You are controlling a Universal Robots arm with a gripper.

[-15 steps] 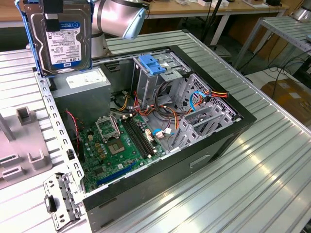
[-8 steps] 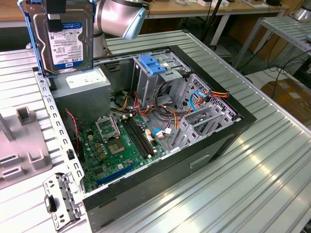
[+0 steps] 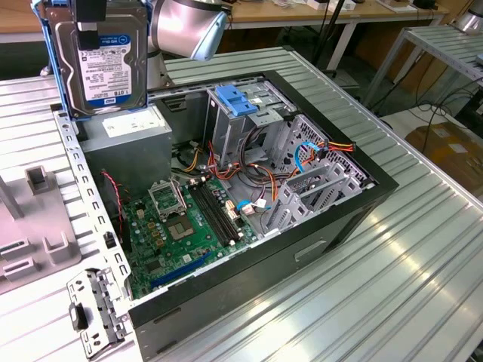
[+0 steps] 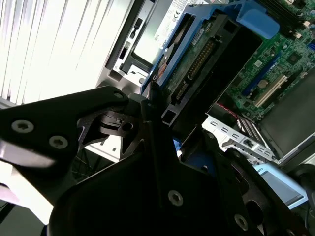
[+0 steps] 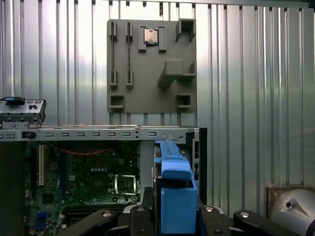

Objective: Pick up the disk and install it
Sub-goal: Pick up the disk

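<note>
Disk — clamped in gripper, upright over open computer case.

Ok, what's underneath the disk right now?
The disk hangs upright in the jaws, apparently over the grey power-supply box in the open case. The exterior view shows the box's white label just below it. The disk's lower edge hides part of the box's top.
</note>
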